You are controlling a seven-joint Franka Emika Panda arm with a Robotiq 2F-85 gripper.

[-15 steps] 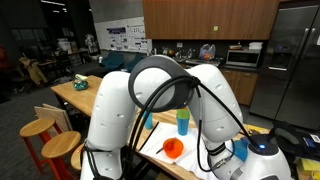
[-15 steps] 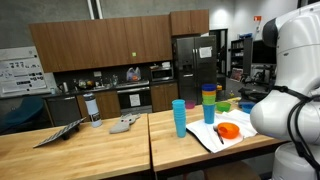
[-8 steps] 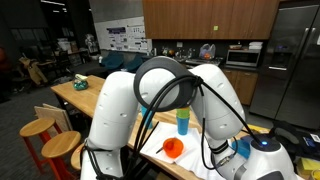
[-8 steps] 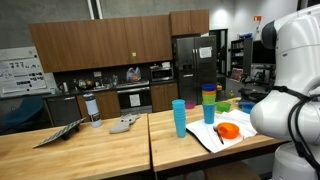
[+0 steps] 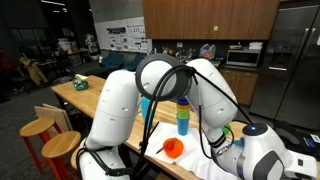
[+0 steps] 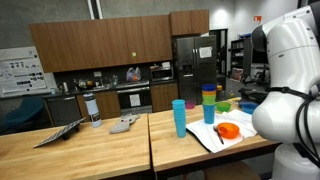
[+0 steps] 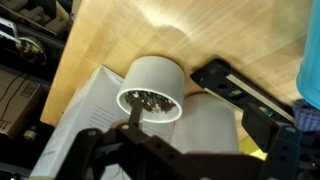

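In the wrist view my gripper (image 7: pixel 197 116) is open, its dark fingers (image 7: pixel 131 112) spread over a sheet of white paper (image 7: pixel 85 110) on the wooden table (image 7: pixel 200 30). A pale cup (image 7: pixel 152 88) with dark bits inside lies just past the left finger, its mouth facing the camera. A grey cylindrical shape (image 7: pixel 207 125) sits between the jaws, and nothing is gripped. A blue cup (image 7: pixel 309 60) shows at the right edge. In one exterior view the white arm (image 5: pixel 190 110) (image 6: pixel 292 90) hides the gripper; in the other the fingers are out of frame.
On the table stand a blue cup (image 6: pixel 179 117), a stack of coloured cups (image 6: pixel 209 104) (image 5: pixel 183 118) and an orange bowl (image 6: pixel 228 130) (image 5: pixel 173 148) on paper. A bottle (image 6: pixel 93 108) and grey items (image 6: pixel 124 123) lie further along. Wooden stools (image 5: pixel 40 128) stand beside the table.
The arm's elbow and forearm have swung a little to the right in an exterior view. The jaws stay open and hold nothing.
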